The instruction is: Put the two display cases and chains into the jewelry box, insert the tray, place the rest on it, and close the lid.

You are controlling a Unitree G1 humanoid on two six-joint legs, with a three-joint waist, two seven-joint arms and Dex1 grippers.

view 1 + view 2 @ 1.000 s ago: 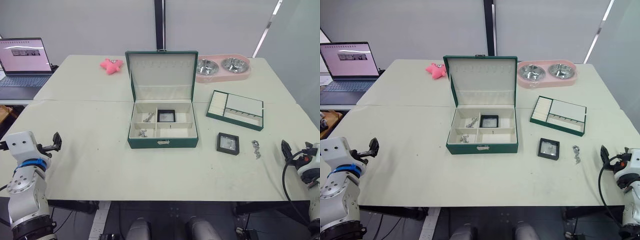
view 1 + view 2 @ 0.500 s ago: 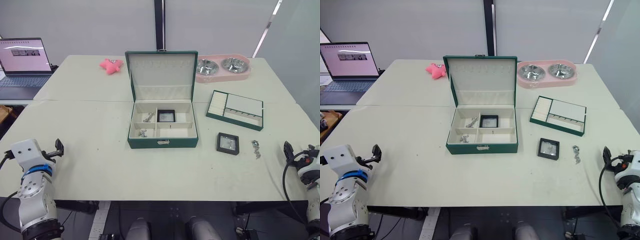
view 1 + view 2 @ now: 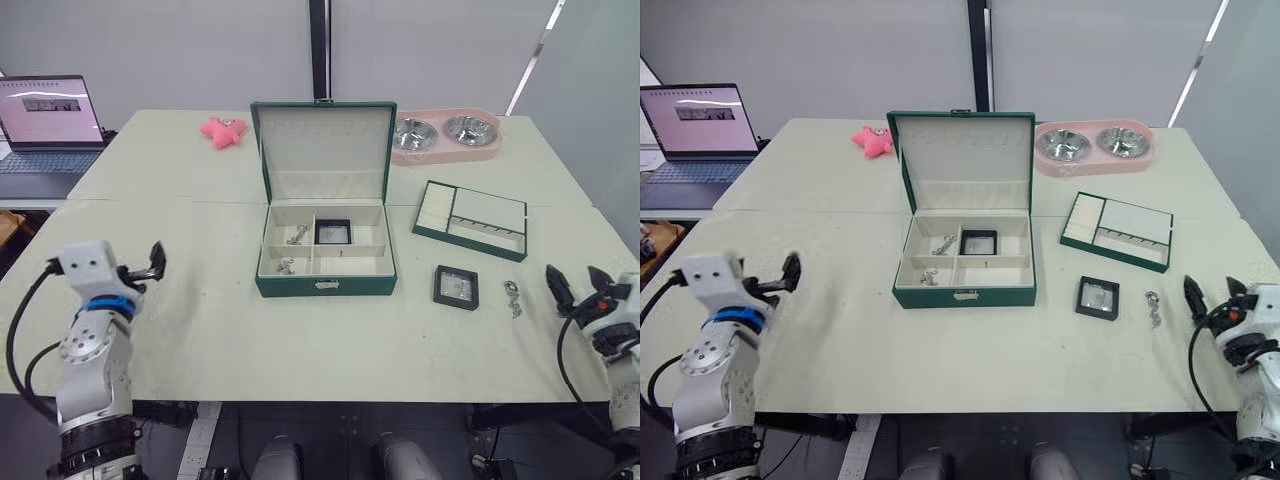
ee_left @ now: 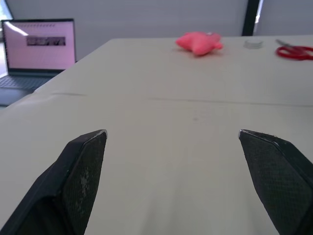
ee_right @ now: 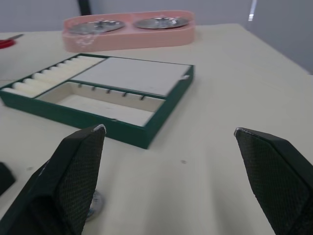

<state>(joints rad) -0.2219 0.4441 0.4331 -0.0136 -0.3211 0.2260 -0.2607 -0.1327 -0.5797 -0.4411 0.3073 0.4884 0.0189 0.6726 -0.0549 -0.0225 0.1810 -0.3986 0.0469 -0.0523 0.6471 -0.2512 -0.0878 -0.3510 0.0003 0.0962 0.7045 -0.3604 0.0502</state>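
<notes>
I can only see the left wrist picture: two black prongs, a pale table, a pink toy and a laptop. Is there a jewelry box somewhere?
Observer: Yes. The jewelry box sits mid-table, with its lid standing open.
Operator: Is anything inside?
Observer: One display case lies in the back right compartment.
Operator: Where is the other one?
Observer: The second display case lies on the table to the right of the box, with a loose chain just beside it.
Operator: And the tray?
Observer: The tray lies on the table behind that case, outside the box.
</notes>
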